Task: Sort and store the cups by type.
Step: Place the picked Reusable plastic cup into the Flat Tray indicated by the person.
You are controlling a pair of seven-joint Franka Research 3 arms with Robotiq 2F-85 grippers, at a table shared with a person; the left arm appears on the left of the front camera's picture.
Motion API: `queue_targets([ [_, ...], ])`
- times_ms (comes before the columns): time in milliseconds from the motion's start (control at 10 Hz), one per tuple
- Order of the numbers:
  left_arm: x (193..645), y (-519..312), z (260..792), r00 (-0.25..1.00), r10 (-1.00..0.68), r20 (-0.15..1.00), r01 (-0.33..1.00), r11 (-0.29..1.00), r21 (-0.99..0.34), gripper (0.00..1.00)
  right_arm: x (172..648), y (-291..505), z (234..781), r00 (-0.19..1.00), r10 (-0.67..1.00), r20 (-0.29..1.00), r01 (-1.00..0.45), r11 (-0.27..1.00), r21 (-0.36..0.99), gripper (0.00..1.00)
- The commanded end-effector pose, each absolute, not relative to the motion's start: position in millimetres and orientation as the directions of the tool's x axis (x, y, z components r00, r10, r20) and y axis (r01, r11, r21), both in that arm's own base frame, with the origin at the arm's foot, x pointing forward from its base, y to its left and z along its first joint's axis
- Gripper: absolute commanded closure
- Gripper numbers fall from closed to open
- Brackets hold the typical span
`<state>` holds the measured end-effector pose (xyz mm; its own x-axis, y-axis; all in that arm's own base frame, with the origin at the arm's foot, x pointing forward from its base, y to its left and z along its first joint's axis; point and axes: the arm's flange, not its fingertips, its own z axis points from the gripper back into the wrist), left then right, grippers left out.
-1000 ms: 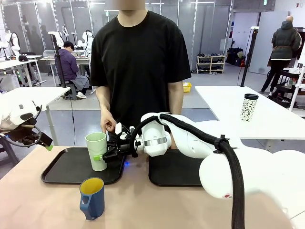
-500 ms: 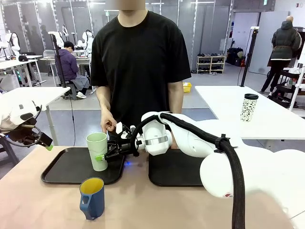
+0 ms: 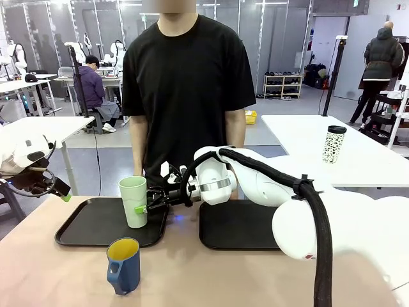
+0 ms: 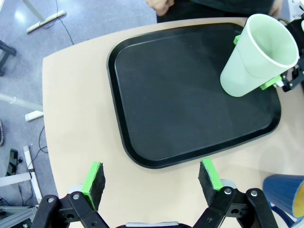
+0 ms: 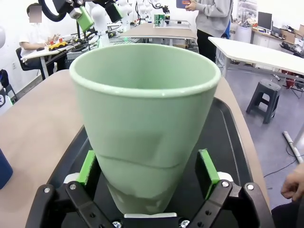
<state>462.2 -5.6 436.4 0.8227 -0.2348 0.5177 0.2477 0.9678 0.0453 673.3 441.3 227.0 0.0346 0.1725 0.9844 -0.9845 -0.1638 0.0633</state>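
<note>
A tall pale green tumbler (image 3: 132, 201) stands upright near the right end of the left black tray (image 3: 89, 224). My right gripper (image 3: 142, 206) reaches in from the right. It is open, its green pads (image 5: 207, 172) flanking the tumbler's (image 5: 145, 123) lower half at full spread. In the left wrist view, the tumbler (image 4: 254, 57) shows at the tray's (image 4: 180, 104) far corner. The dark blue mug (image 3: 123, 265) with a yellow inside stands on the table in front of that tray. My left gripper (image 3: 61, 194) hovers open over the table's left part, its fingers (image 4: 95, 183) bare.
A second black tray (image 3: 233, 227) lies to the right, under my right arm. A person in a black shirt (image 3: 188, 96) stands at the far edge. A black-and-white patterned lidded cup (image 3: 334, 144) sits on a white table behind.
My right gripper has drawn back a little to the right along the tumbler, which shifted slightly right. The person's hand beside the tumbler has pulled away. The left arm is still.
</note>
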Motion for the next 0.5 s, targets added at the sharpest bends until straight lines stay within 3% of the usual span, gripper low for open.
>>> queue_targets([
  [0, 463, -3, 436, 0.823, -0.229, 0.52, 0.247, 0.968, 0.035, 0.0, 664, 432, 231, 0.067, 0.222, 0.973, -0.981, -0.164, 0.105, 0.0],
  [400, 463, -3, 436, 0.823, -0.229, 0.52, 0.247, 0.968, 0.035, 0.0, 661, 418, 229, 0.062, 0.24, 0.969, -0.984, -0.15, 0.1, 0.0],
])
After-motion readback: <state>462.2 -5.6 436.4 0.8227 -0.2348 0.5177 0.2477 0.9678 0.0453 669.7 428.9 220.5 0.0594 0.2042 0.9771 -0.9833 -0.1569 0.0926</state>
